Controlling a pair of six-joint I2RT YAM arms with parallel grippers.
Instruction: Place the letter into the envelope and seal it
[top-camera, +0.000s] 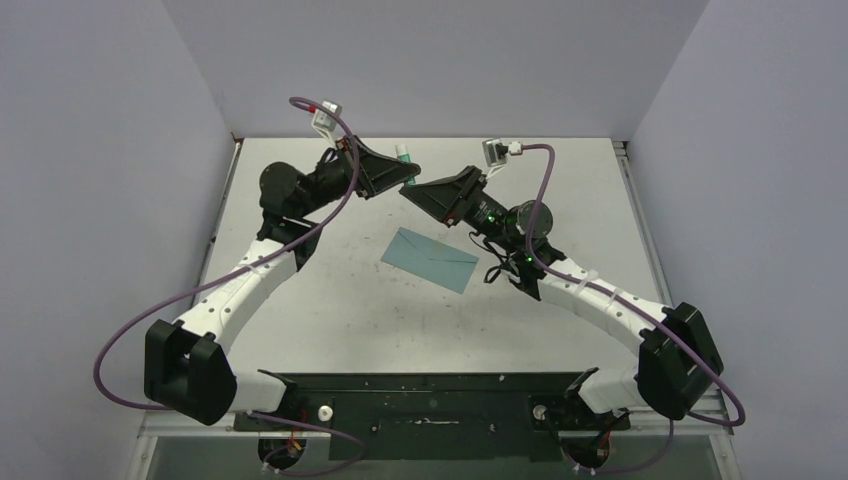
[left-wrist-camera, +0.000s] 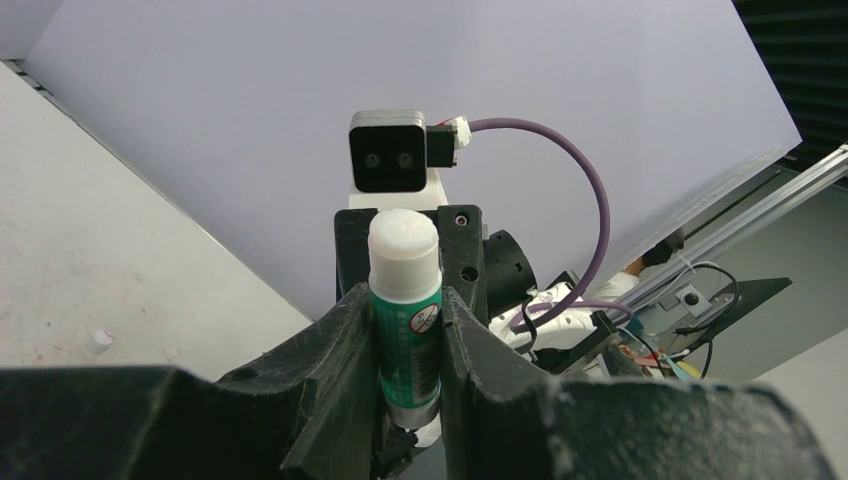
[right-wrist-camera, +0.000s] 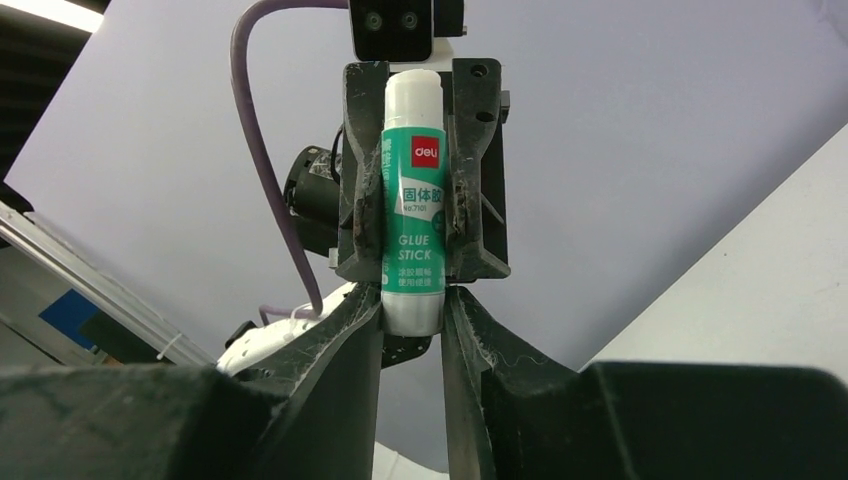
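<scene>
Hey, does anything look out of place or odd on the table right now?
Slightly. The glue stick is off the table, clamped between the left gripper and right gripper. The envelope lies askew, and a small white speck sits on the table; unclear what.

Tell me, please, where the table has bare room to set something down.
Bare table lies between the envelope and the base rail, and in the far right corner beyond the right arm. It is crowded at far centre, where the left pincer and right pincer meet on the glue stick.
</scene>
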